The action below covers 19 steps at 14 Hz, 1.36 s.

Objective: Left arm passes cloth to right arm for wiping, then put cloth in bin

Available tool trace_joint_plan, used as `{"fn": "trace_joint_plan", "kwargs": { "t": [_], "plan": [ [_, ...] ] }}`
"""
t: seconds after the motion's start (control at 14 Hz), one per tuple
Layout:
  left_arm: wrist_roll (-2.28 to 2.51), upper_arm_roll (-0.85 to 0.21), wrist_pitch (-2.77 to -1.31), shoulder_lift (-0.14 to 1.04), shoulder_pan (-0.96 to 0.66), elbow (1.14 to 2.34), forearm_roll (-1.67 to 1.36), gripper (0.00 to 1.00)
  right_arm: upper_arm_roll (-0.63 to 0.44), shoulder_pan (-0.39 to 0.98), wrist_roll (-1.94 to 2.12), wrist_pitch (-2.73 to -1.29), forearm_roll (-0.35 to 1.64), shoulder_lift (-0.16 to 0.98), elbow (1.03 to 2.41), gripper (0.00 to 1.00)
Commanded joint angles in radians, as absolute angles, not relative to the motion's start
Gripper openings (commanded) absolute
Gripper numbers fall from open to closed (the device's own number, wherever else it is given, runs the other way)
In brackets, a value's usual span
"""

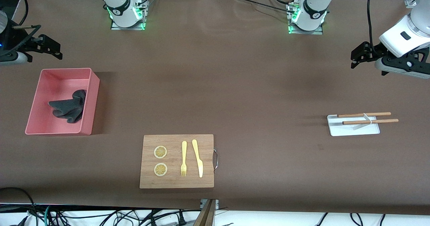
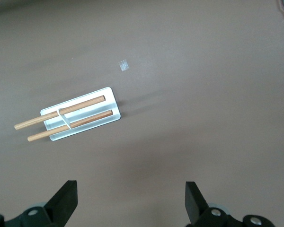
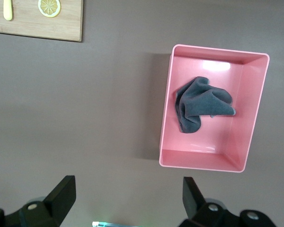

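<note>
1. The cloth (image 1: 69,105) lies rumpled inside the bin (image 1: 37,95), which sits on the brown tabletop (image 1: 215,85) toward the right arm's end.
2. The right gripper (image 1: 50,48) hangs in the air over bare tabletop just beside the bin, on the side toward the robot bases; its fingers (image 3: 61,194) stand wide apart and hold nothing.
3. The left gripper (image 1: 361,56) hovers over the left arm's end of the tabletop, fingers (image 2: 66,196) spread open and empty.
4. Below that gripper, nearer the front camera, a small white tray (image 1: 352,129) carries two wooden sticks (image 1: 364,114) bound by a pale band; their ends stick out past the tray's edge.
5. A wooden board (image 1: 177,182) with a metal handle lies near the front edge of the tabletop, nearer the camera than the bin.
6. On the board rest two lemon slices (image 1: 160,152), a yellow fork (image 1: 183,159) and a yellow knife (image 1: 198,159), side by side.
</note>
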State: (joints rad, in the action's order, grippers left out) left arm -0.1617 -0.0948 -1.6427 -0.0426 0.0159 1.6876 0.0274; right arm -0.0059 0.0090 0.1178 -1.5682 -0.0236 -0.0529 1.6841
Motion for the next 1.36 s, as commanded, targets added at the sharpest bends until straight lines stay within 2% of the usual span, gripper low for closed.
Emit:
{"fn": "trace_joint_plan", "kwargs": {
  "t": [0.0, 1.29],
  "plan": [
    [-0.172, -0.086, -1.624, -0.037, 0.008, 1.666, 0.021, 1.0, -0.006, 0.012, 0.117, -1.549, -0.012, -0.041, 1.654, 1.0],
    [-0.115, -0.115, -1.612, -0.04, 0.009, 1.671, 0.023, 1.0, -0.006, 0.012, 0.117, -1.552, -0.012, -0.043, 1.654, 1.0]
  ]
}}
